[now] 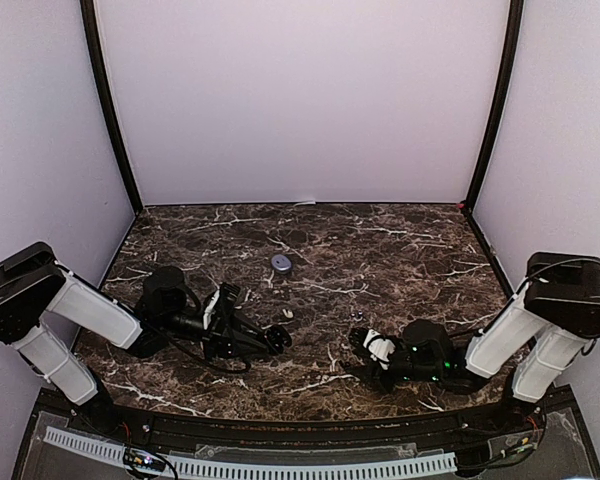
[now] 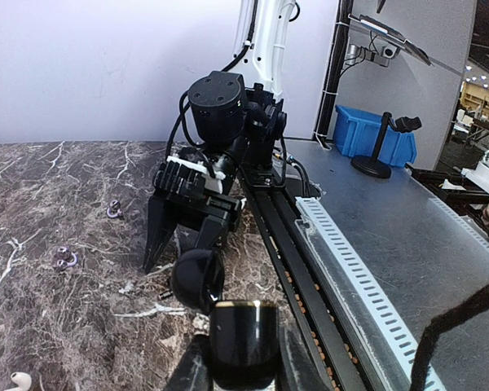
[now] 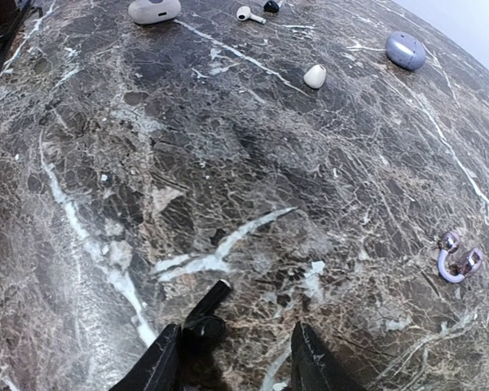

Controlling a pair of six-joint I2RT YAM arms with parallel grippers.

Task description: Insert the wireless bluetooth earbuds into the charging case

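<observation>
Work cell from above: a table topped in dark brown marble with white veining fills the lower half of the frame. A plain pale back wall occupies the upper centre, joined to a left side wall at a black corner post. A white slotted duct follows the bottom edge. Left wrist view, right side: grey metal bench carrying a blue bin. Lighting is even and diffuse.
</observation>
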